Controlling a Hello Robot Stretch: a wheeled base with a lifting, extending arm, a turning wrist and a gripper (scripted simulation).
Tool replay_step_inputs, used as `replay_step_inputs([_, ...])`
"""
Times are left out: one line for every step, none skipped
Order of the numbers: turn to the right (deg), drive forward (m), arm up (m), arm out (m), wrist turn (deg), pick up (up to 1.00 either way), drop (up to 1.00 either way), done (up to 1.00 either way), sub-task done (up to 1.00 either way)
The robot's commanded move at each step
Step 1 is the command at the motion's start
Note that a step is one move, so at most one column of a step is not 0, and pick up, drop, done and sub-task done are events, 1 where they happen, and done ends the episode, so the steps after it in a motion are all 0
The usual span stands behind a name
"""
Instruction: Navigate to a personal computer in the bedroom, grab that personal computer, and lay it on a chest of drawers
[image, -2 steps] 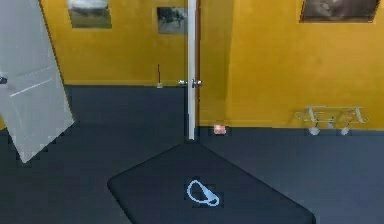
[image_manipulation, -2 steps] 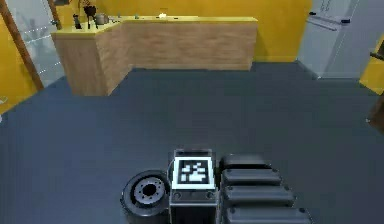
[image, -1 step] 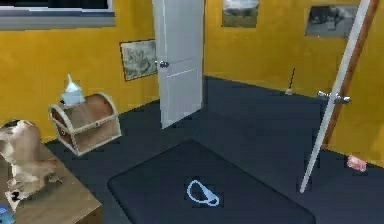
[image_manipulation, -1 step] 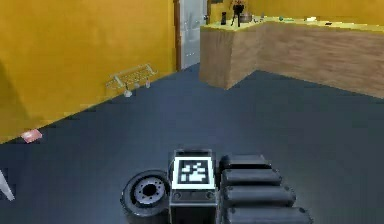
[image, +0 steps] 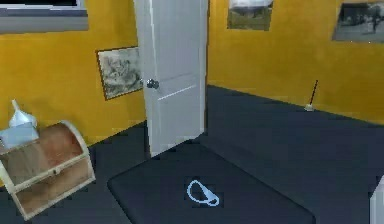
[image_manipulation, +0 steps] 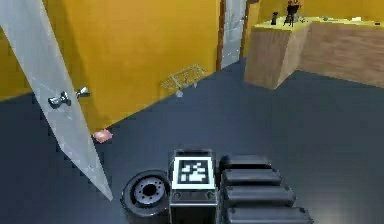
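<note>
Wooden chest (image: 45, 162) ahead, tan counter (image_manipulation: 290, 55) sideward; cannot tell whether pincer (image_manipulation: 150, 192) holds anything.

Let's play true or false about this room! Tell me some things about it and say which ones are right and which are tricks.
1. The door is white. True.
2. The walls are green. False: they are orange-yellow.
3. A wooden chest stands at the forward view's left. True.
4. The dark mattress of the bed has nothing on it. False: a light blue looped thing lies on it.
5. Some framed pictures hang on the walls. True.
</note>
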Motion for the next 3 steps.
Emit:
replay_step_inputs([-45.0,0.00,0.00,0.00,0.0,0.00,0.00,0.00,0.00])
replay_step_inputs([-12.0,0.00,0.00,0.00,0.0,0.00,0.00,0.00,0.00])
replay_step_inputs([0.0,1.00,0.00,0.00,0.0,0.00,0.00,0.00,0.00])
